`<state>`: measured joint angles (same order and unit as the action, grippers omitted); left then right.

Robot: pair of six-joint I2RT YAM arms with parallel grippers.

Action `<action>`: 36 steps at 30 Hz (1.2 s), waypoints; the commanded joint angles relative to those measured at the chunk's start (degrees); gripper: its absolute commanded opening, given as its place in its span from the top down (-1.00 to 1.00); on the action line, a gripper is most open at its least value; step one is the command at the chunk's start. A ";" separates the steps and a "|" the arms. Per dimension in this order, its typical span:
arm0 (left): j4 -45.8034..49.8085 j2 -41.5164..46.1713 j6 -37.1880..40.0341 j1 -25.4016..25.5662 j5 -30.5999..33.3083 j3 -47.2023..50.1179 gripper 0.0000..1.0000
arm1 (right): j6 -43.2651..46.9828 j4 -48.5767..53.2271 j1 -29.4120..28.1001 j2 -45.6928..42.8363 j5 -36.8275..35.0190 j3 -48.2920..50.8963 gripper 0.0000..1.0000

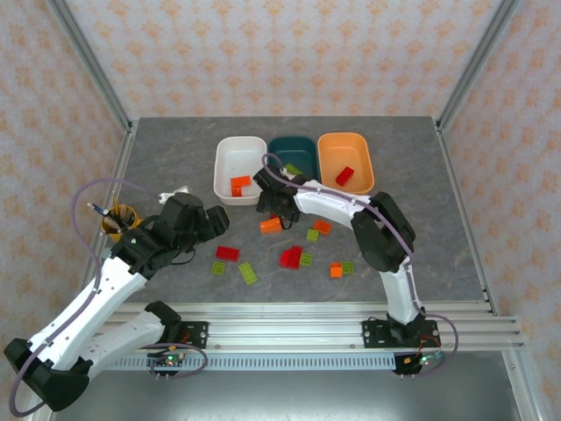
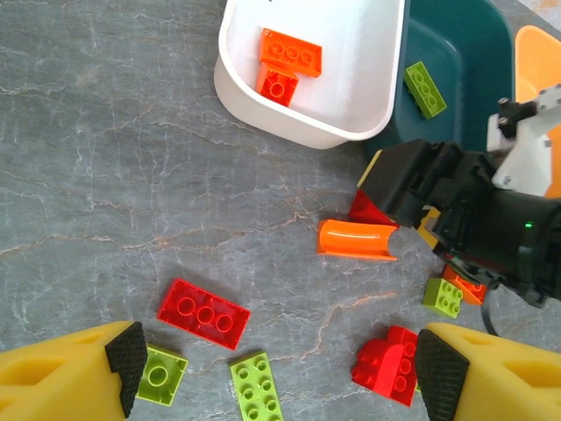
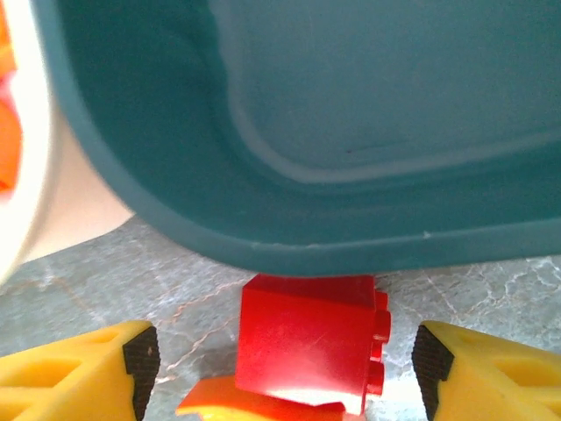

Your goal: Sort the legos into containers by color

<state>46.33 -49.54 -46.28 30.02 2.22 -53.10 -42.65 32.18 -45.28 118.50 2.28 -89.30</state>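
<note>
Red lego point(image 3: 308, 342), crowded by teal bin point(image 3: 351, 132) and orange curved piece point(image 3: 254, 405), sits between right arm's spread fingers point(image 3: 79, 373).

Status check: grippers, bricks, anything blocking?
Left gripper open, hovering over loose bricks. Right gripper open, straddling red brick at teal bin. Orange curved piece beside that brick.

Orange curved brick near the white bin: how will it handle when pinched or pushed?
Probably rigid: the orange curved plastic brick looks like hard moulded plastic. Its glossy rounded face could slip in a pinch or let it rock when pushed. Likely light, being far smaller than the white plastic bin.
</note>
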 commanded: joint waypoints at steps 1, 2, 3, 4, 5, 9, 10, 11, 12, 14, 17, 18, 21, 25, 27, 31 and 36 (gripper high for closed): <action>2.12 1.51 -0.65 0.32 2.18 -0.18 -0.66 | -2.00 3.41 -0.07 2.12 -2.93 -2.71 -0.49; 2.34 1.80 -0.73 0.39 2.18 -0.25 -0.66 | -1.95 3.73 -0.07 2.77 -3.20 -3.25 -0.45; 2.59 2.19 -0.82 0.35 2.09 -0.11 -0.66 | -1.91 4.18 -0.08 3.38 -3.60 -3.87 -0.41; 2.75 2.60 -0.91 0.30 2.09 -0.13 -0.66 | -1.91 4.79 -0.07 3.99 -3.84 -4.44 -0.36; 2.88 2.92 -1.00 0.38 2.09 -0.05 -0.66 | -1.95 5.35 -0.07 4.64 -4.03 -5.10 -0.30; 3.63 3.81 -1.13 0.33 2.18 -0.04 -0.66 | -2.17 6.13 -0.08 5.82 -4.13 -5.82 -0.03; 3.74 3.96 -1.10 0.38 2.18 -0.09 -0.66 | -2.26 6.07 -0.09 5.82 -4.22 -5.72 0.02; 3.90 4.14 -1.09 0.35 2.17 -0.13 -0.66 | -2.21 6.13 -0.15 5.64 -4.30 -5.58 0.08; 3.91 4.27 -1.08 0.32 2.18 -0.16 -0.66 | -2.11 6.19 -0.16 5.35 -4.43 -5.46 0.12; 3.94 4.45 -1.00 0.33 2.06 -0.13 -0.66 | -1.81 6.55 -0.41 4.16 -5.11 -5.09 0.18; 3.32 4.37 -0.61 0.36 1.78 -0.30 -0.66 | -0.69 7.31 -1.25 1.10 -7.23 -4.11 0.22; 2.97 4.24 -0.40 0.32 1.53 -0.39 -0.66 | -0.25 7.73 -1.50 -0.02 -8.07 -3.73 0.23; 1.38 2.76 0.43 0.47 0.28 -1.13 -0.65 | 0.66 8.67 -1.74 -5.39 -10.28 -1.18 0.25; -1.90 -1.42 1.69 1.60 -1.77 -2.80 -0.65 | 2.84 11.18 -1.51 -12.97 -13.85 1.14 0.25; -3.84 -4.01 2.19 2.48 -2.55 -4.17 -0.65 | 3.75 13.87 -0.41 -15.78 -15.06 0.88 0.25; -7.12 -9.99 2.90 4.87 -3.18 -8.92 -0.65 | 6.54 15.15 5.32 -21.75 -15.38 3.38 0.25; -10.48 -16.91 2.87 6.08 -4.78 -13.93 -0.65 | 12.14 15.23 16.85 -21.20 -10.77 4.01 0.24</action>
<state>39.77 -64.51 -44.49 35.68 -1.56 -64.23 -35.18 44.18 -33.26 95.46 -8.99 -86.48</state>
